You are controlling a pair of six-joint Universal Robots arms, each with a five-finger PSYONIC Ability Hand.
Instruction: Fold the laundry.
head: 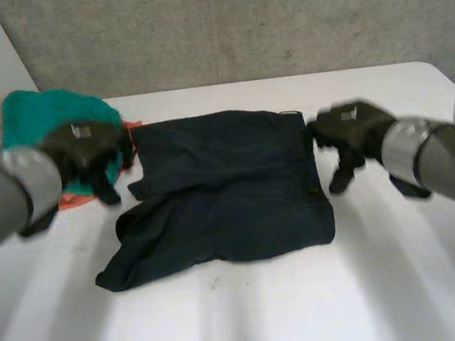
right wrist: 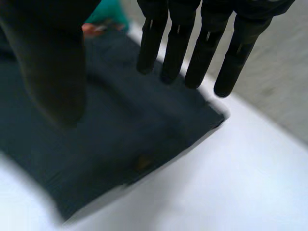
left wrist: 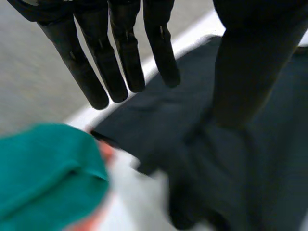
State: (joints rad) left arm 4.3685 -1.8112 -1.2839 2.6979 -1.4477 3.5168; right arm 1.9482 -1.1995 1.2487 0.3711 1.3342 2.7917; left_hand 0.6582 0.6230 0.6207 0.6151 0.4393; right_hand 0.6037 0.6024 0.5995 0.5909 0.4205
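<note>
Left hand (head: 86, 154) hovers with its fingers (left wrist: 120, 62) straight and spread and the thumb set apart, holding nothing; under its fingertips lies the left edge of one dark navy garment (head: 222, 196), spread flat but rumpled on the white bench (head: 268, 314). Just beside this hand, on the side away from the garment, sits one bunched teal cloth (head: 48, 113) on top of one orange cloth (head: 70, 198) whose edge peeks out beneath it. Right hand (head: 347, 136) hangs at the garment's opposite edge, near its far corner, and its fingers (right wrist: 178, 43) are likewise straight and parted, the thumb wide of them, gripping nothing. Between the two hands the garment covers the bench, with its lower hem crumpled toward the left hand's side.
</note>
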